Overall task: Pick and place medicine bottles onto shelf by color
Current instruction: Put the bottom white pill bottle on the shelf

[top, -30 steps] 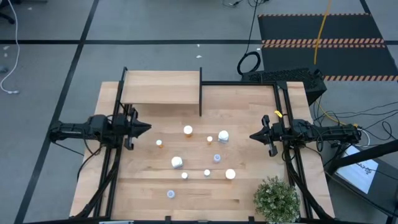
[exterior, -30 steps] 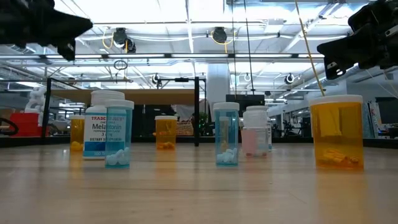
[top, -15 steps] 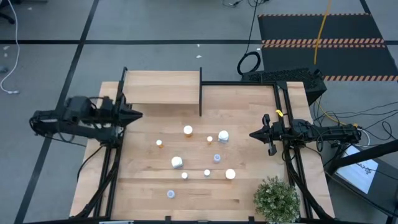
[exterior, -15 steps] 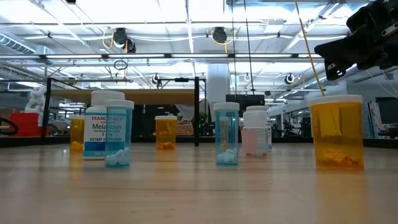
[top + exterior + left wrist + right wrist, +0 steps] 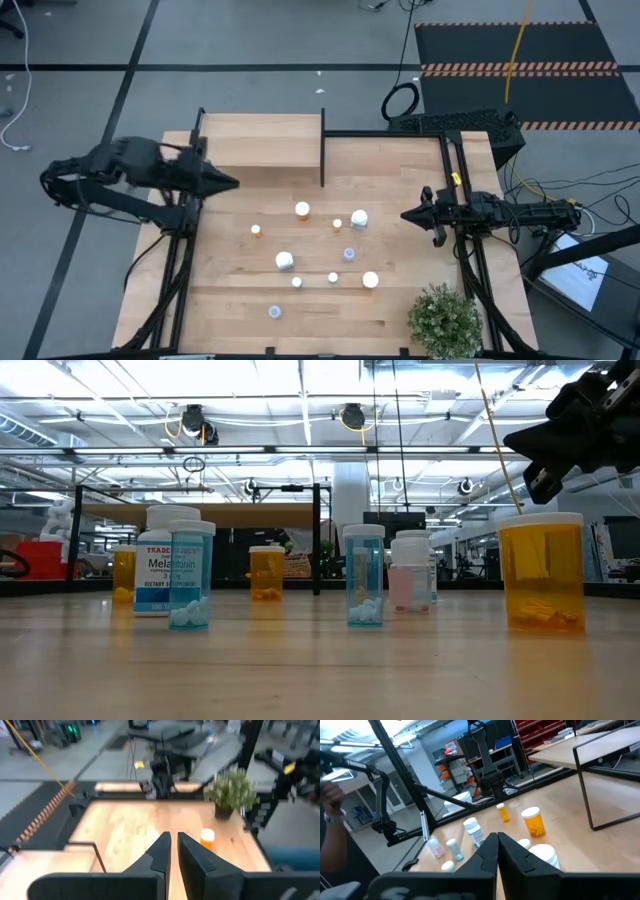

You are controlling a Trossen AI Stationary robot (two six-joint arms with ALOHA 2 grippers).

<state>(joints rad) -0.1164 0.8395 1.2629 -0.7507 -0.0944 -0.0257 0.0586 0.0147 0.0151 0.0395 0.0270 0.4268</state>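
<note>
Several medicine bottles with white caps stand upright on their bases on the tabletop between the arms: an orange one, a white one, a bluish one and others. In the low view a large orange bottle is nearest. The shelf stands at the far left with nothing on it. My left gripper is shut, raised above the table's left side beside the shelf's near edge. My right gripper is shut at the table's right side, pointing level toward the bottles. Neither holds anything.
A green potted plant stands at the near right corner. The shelf's black upright panel rises at its right end. Bare wood lies between the bottles and the shelf, and along the near edge.
My left gripper has risen well above the table, out of the low view, and has tipped to point somewhat downward, still shut. My right gripper has stayed in place but has rolled about its own axis. No bottle has moved.
</note>
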